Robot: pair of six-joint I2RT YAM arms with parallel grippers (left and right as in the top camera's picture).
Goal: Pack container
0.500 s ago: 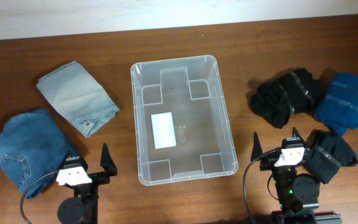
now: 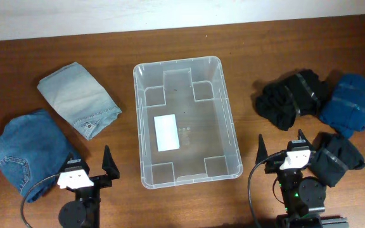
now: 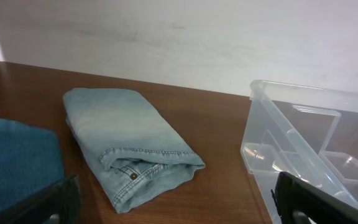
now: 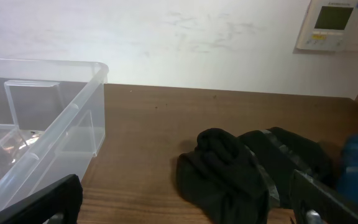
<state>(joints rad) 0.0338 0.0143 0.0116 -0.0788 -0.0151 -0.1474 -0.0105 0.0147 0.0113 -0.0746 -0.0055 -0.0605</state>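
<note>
Two spread claws, left claw (image 2: pixel 76 162) and right claw (image 2: pixel 293 143), flank the container (image 2: pixel 198 126).

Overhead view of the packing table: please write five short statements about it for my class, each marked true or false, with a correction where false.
1. The container holds no clothes. True.
2. The light blue jeans lie to the right of the container. False: they lie to its left.
3. The left end effector grips the dark blue jeans. False: it is open and holds nothing.
4. The black clothing lies on the same side of the container as the right end effector. True.
5. A white label shows on the container's base. True.
</note>
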